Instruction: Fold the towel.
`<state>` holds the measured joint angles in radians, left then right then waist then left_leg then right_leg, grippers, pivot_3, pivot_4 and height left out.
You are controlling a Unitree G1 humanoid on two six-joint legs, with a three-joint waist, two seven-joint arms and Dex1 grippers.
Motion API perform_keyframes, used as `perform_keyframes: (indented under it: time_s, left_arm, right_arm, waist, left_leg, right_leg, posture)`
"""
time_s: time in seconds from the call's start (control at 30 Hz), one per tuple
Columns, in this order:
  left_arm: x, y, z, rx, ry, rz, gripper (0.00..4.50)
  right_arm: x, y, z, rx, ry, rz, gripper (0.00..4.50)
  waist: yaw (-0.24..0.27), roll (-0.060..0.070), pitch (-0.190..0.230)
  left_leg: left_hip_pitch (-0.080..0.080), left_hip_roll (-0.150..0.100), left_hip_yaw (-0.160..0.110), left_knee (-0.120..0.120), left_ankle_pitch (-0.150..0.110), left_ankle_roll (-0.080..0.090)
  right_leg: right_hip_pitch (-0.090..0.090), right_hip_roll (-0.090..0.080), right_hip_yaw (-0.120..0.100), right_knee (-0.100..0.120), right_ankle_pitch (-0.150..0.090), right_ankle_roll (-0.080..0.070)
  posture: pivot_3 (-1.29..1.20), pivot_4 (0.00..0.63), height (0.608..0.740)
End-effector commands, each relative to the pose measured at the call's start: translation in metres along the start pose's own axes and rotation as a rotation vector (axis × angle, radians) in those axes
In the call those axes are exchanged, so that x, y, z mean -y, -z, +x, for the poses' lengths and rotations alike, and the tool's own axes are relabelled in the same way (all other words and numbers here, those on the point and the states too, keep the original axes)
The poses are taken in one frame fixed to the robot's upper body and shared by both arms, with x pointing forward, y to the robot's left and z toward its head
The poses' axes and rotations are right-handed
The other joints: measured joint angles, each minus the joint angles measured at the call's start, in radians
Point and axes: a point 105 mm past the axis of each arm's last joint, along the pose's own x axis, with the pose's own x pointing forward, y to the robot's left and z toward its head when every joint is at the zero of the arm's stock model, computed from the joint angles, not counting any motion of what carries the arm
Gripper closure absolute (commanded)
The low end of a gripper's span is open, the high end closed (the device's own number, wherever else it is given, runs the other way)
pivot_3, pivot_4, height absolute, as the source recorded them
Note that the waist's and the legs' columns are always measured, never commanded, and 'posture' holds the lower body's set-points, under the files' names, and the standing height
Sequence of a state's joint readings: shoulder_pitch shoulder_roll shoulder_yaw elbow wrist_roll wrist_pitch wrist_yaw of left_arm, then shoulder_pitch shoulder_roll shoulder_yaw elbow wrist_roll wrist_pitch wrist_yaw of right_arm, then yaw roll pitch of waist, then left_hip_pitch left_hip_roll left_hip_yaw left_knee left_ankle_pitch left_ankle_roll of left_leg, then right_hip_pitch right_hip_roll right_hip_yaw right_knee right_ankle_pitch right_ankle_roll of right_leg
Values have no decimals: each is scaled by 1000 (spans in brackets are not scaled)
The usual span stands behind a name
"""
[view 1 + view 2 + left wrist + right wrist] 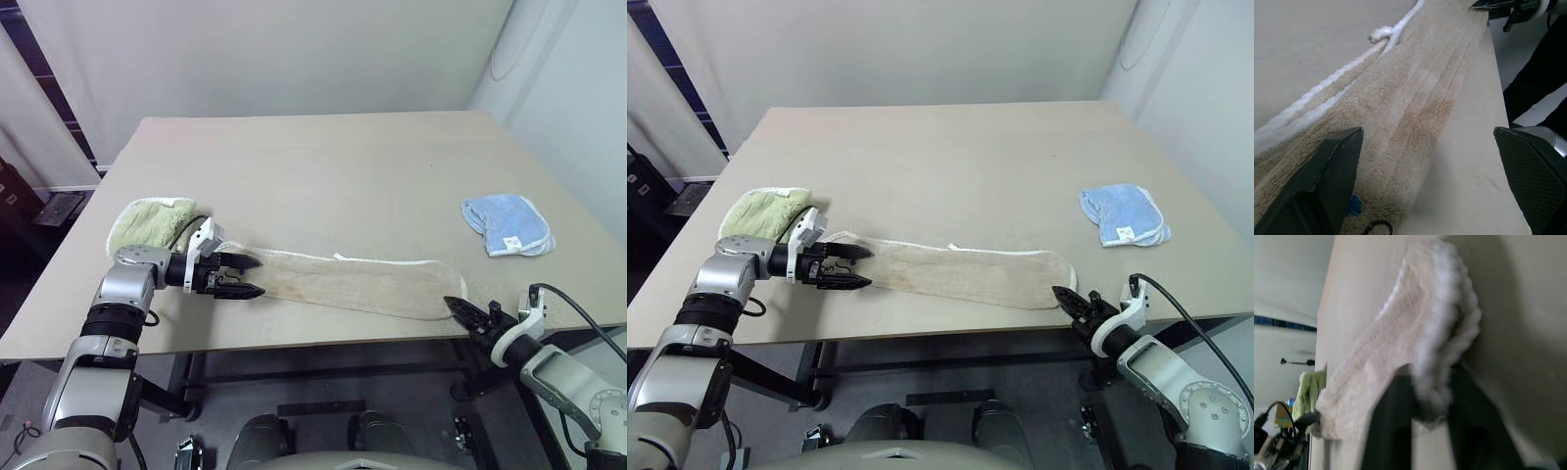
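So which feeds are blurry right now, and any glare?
Right wrist view: smeared, the towel end and the right gripper are soft. Left wrist view: sharp on the towel pile, left gripper fingers crisp. Head views: clear and evenly lit, no glare on the table.

Three towels lie on one surface (pixel 323 166): one beige towel (pixel 343 282) stretched long, one light green towel (pixel 147 223) bundled up, and one light blue towel (pixel 506 224) folded. Two grippers are present, the left gripper (pixel 249 276) and the right gripper (pixel 457 307).
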<state>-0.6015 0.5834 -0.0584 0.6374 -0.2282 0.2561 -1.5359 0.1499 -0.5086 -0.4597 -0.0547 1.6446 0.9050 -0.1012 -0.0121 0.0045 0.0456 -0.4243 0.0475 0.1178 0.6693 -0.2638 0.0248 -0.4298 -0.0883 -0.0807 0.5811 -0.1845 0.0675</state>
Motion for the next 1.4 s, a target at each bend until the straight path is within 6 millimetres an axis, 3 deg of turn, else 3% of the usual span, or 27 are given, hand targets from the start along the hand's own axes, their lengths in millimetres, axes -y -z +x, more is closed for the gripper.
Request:
perform_keyframes:
  time_s: [0.03,0.3,0.43,0.63,0.83,1.0,1.2,1.33,1.4]
  left_arm:
    - [-1,-11,-1,21,-7,39,0]
    - [-1,-8,-1,20,-19,35,0]
    - [-2,-8,0,20,-22,36,0]
    - [-3,-8,1,23,-27,37,0]
    - [-3,-9,3,22,-30,40,0]
    - [-4,-9,4,23,-31,39,0]
    - [-4,-11,5,28,-29,44,0]
    - [-4,-12,2,31,-35,46,0]
    - [-5,-13,0,33,-39,46,0]
  right_arm:
    - [-5,-20,-10,81,-19,-12,4462]
    - [-16,-76,-56,239,-21,-101,4462]
    - [-45,-80,-51,204,-66,-229,4462]
    - [-113,-38,-30,59,-231,-574,4462]
    - [-141,17,-8,-119,-362,-716,4462]
    - [-130,56,21,-236,-354,-760,4462]
    - [-102,68,56,-269,-238,-757,4462]
    - [-95,76,61,-299,-239,-741,3453]
    - [-97,79,60,-313,-259,-751,2730]
  waist:
    - [3,0,0]
    - [2,1,0]
    - [-2,1,0]
    - [0,3,0]
    - [2,3,0]
    - [1,3,0]
    - [1,3,0]
    - [2,3,0]
    - [0,3,0]
  left_leg:
    - [0,0,0,0,0,0]
    - [0,0,0,3,0,0]
    - [1,0,0,4,0,0]
    - [3,1,-2,4,0,0]
    - [-1,0,-2,9,-1,1]
    - [-2,1,-2,10,-2,2]
    - [-2,1,-1,11,-2,2]
    - [-2,1,-1,12,-2,2]
    - [-2,1,-1,12,-2,2]
  right_leg:
    - [0,0,0,0,0,0]
    - [2,-1,0,0,0,0]
    - [2,0,0,1,0,0]
    - [2,0,0,4,-1,1]
    - [2,-1,0,3,1,-2]
    - [2,-1,0,2,1,-2]
    - [1,-1,0,3,1,-2]
    - [1,-1,0,5,1,-2]
    - [0,-1,0,5,1,-2]
  posture:
    - [0,0,740]
    - [0,0,740]
    - [0,0,740]
    - [0,0,740]
    - [0,0,740]
    - [0,0,740]
    - [0,0,740]
    - [0,0,740]
    - [0,0,740]
